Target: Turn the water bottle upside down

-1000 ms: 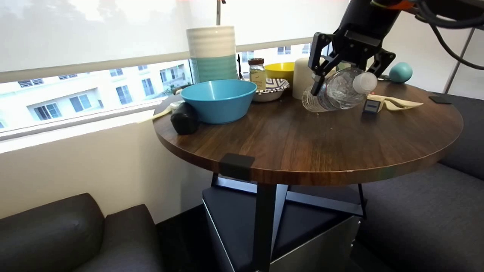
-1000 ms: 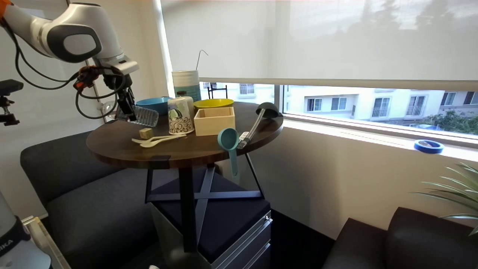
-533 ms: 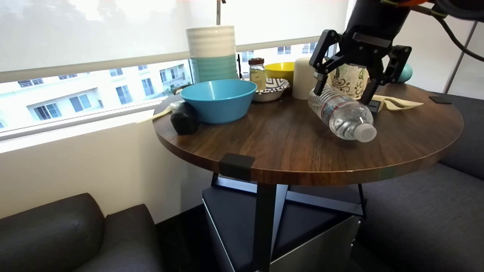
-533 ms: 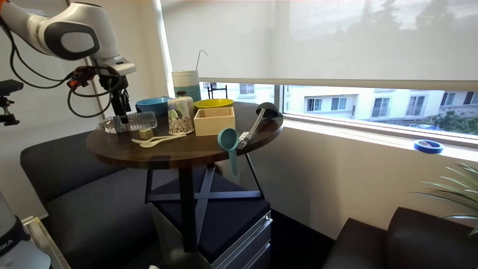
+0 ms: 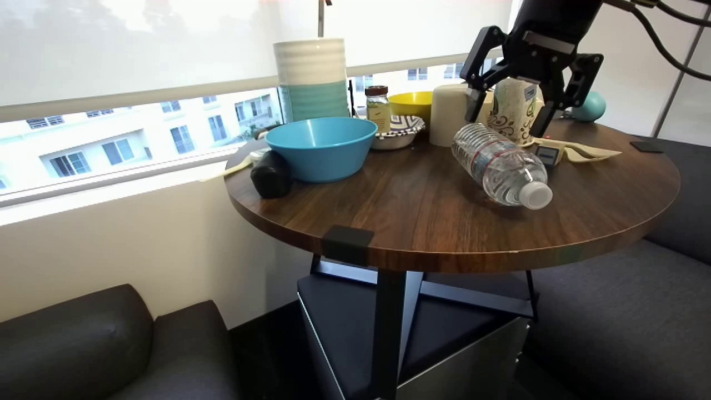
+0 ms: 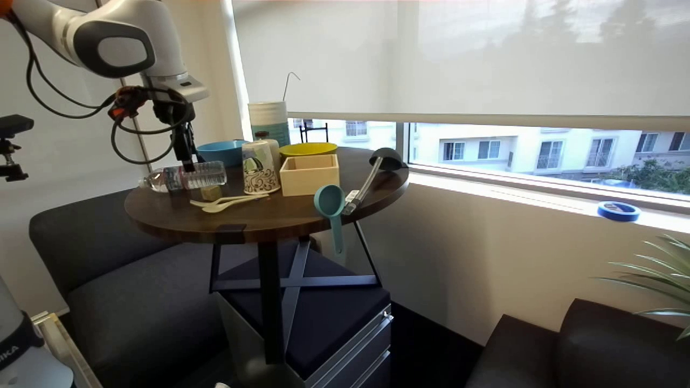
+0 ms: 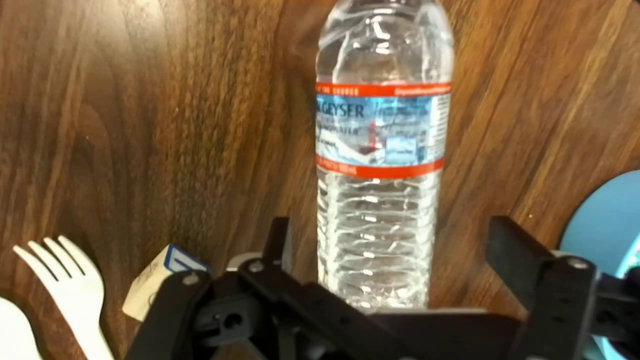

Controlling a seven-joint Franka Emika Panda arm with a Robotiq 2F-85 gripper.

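Note:
The water bottle (image 5: 502,166) lies on its side on the round table, its white cap (image 5: 536,195) toward the near edge in an exterior view. In the wrist view its red, white and blue label (image 7: 382,130) faces the camera, and the cap is cut off at the top. My gripper (image 5: 504,121) is open, just above the ribbed base half. Its black fingers stand on both sides of the bottle in the wrist view, with a gap at each side. Part of the bottle's base is hidden behind the gripper's linkage there.
Beside the bottle lie a small wooden block (image 6: 211,193) and a white fork (image 7: 75,295). A patterned cup (image 6: 260,167) and a wooden box (image 6: 310,175) stand close by. A blue bowl (image 5: 322,147) and a spice jar (image 5: 379,111) stand farther along the table.
The bottle was tilted between the fingers above the table; it has dropped onto its side. My gripper opened and let go, then rose slightly and shifted along toward the bottle's base.

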